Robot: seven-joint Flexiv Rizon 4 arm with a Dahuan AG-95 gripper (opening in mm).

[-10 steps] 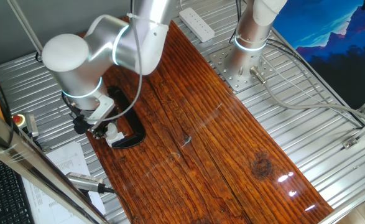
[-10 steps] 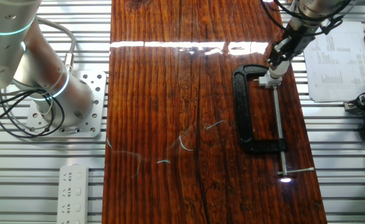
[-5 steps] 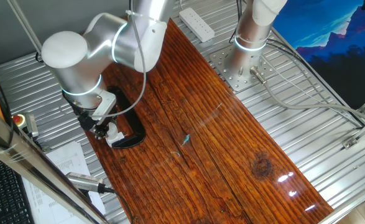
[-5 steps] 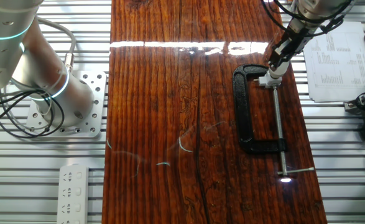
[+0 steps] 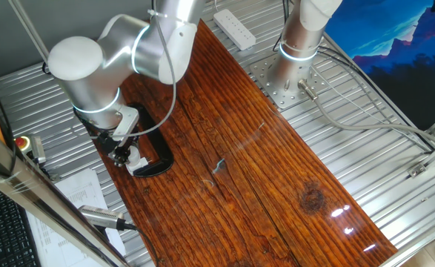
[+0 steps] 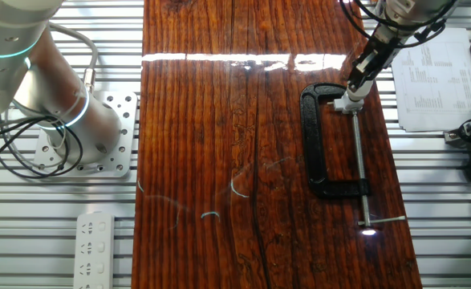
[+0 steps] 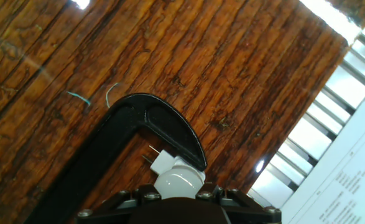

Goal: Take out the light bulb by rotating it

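Bulb point(image 7: 178, 180) sits right by the inner corner of the black C-clamp point(image 7: 151, 118), its white dome peeking out just below the clamp's curved jaw, with a small white socket piece point(image 7: 159, 163) and two thin prongs showing just beside it. Down over it comes the gripper point(image 6: 355, 84), and in the other fixed view it sits right on top of the white piece at the clamp's screw end. Whether the fingers are closed on the bulb, I cannot tell: the hand view shows the bulb's dome but only the dark edge of the hand, and both table cameras have the arm in the way. For a clean unscrew, my read is this: stay square over the dome, grip evenly without crushing, and turn about the bulb's own axis so the clamp-held socket doesn't shift on the wooden board point(image 6: 219, 144).
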